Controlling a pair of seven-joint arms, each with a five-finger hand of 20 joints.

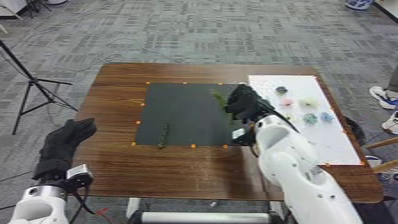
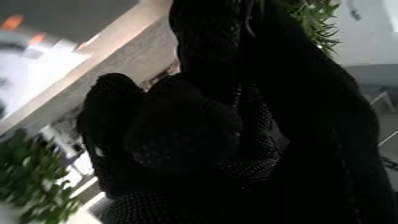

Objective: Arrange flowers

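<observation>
We have the green sprig (image 1: 218, 99) over the right part of the dark mat (image 1: 188, 112), pinched in our right hand (image 1: 245, 102). The hand's fingers curl in around it, over the mat's right edge. In the right wrist view the sprig's narrow leaves poke out beside the fingers. Second piece, a thin green stem (image 1: 163, 136), lies on the mat near its front edge, left of centre, roughly lengthwise. Right of the mat we have the white board (image 1: 342, 147) with the flower heads on it: a dark one (image 1: 282, 90), a pink one (image 1: 286, 102), a pale yellow one (image 1: 308, 102), a teal one (image 1: 310, 118) and a blue one (image 1: 327, 117). We also see leafy greenery (image 2: 31, 175) in the right wrist view; can't tell where it sits relative to the mat. Our left hand (image 1: 67, 140) is left of the mat, by the table's edge, fingers relaxed and close together, holding nothing. Orange markers (image 1: 194, 146) line the mat's edges. Brown wooden table (image 1: 164, 175) under it all, black tripod (image 1: 31, 80) on the floor well left of the mat.
</observation>
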